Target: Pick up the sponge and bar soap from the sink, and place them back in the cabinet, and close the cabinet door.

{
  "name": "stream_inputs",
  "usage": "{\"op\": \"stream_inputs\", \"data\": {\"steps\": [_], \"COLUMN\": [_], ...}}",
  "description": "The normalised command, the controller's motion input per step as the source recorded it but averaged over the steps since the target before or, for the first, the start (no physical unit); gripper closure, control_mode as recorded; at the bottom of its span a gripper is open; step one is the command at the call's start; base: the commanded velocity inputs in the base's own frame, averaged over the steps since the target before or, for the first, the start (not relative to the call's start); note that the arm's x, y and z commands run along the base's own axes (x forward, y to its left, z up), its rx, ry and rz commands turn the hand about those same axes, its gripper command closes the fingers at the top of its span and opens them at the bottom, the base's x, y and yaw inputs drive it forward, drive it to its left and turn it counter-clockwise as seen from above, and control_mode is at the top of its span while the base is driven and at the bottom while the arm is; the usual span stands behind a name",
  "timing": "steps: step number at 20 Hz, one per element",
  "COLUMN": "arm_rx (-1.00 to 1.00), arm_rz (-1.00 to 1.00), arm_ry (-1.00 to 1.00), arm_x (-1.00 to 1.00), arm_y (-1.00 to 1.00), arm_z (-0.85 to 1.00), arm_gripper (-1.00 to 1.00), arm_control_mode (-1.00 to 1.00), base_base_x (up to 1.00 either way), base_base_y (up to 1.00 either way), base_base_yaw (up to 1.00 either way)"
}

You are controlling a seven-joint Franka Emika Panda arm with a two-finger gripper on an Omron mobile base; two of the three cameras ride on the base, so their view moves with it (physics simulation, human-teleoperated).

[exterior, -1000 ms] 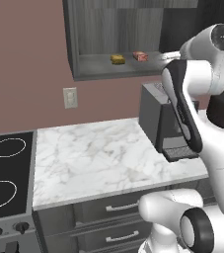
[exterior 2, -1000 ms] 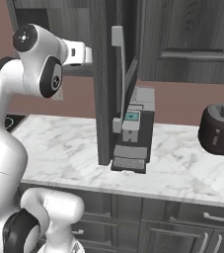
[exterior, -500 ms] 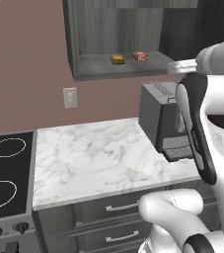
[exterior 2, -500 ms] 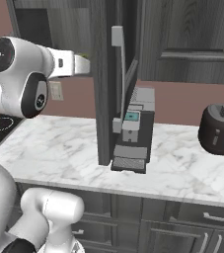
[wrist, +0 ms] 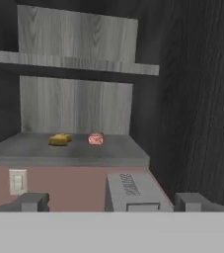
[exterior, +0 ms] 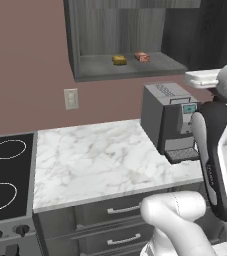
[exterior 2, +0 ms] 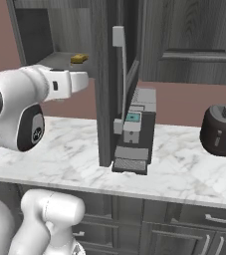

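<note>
A home kitchen, marble table [exterior: 95, 160], stove burners [exterior: 5, 170] at its left edge, coffee machine [exterior: 167, 117], toaster [exterior 2: 223, 130], drawers [exterior: 117, 212] below, wall cabinet [exterior: 85, 37] above

Mustard-yellow sponge [exterior: 118, 60], pinkish bar soap [exterior: 142, 56], dark grey wood-grain cabinet [exterior: 135, 27]

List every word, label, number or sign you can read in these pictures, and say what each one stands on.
No text can be read for certain.
Coffee machine: dark lettering on its top, too blurred to read.
Coffee machine's small teal screen: no legible characters.
Toaster: no readable marking.
Wall outlet: no text.
</note>
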Motion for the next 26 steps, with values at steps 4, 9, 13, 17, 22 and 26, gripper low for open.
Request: {"op": "stream_inputs", "data": {"steps": [4, 9, 13, 17, 22, 26], "arm_rx": [0.04, 0.03, 0.02, 0.01, 0.00, 0.00], "arm_rz": [0.00, 0.00, 0.00, 0.00, 0.00, 0.00], "arm_ry": [-0.18, -0.10, -0.01, 0.00, 0.00, 0.00], "arm_x": [-0.49, -0.39, -0.33, -0.32, -0.33, -0.42], "arm_y": [-0.18, -0.13, -0.04, 0.00, 0.00, -0.07], "arm_z": [0.00, 0.15, 0.30, 0.42, 0.43, 0.11], "arm_gripper": [-1.00, -1.00, -1.00, -1.00, -1.00, -1.00], "arm_control_mode": [-1.00, -1.00, -1.00, -1.00, -1.00, -1.00], "base_base_x": [0.00, 0.00, 0.00, 0.00, 0.00, 0.00], "base_base_y": [0.00, 0.00, 0.00, 0.00, 0.00, 0.00], "base_base_yaw": [0.00, 0.00, 0.00, 0.00, 0.00, 0.00]}}
